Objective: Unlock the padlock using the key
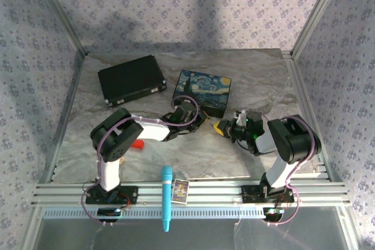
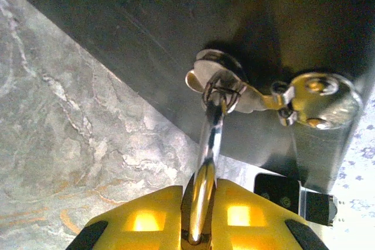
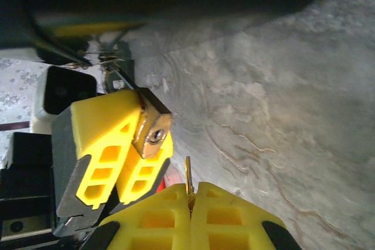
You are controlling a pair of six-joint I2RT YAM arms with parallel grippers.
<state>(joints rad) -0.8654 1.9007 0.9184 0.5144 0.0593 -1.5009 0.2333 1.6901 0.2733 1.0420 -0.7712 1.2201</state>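
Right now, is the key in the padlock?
Out. The key, pinched in the right gripper, ends short of the padlock, whose keyhole shows bare.

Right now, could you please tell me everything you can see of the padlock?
The padlock is tiny, its brass-looking body tilted, keyhole end toward the right wrist camera. The left pincer clamps it between yellow fingers. Its silvery shackle sticks out past them, a metal ring looped through it. The key in the right pincer is near but not touching.

Black-and-white arms (image 1: 126, 136), lilac cables (image 1: 101, 144), yellow hollow-ribbed fingers (image 3: 96, 162), black backing
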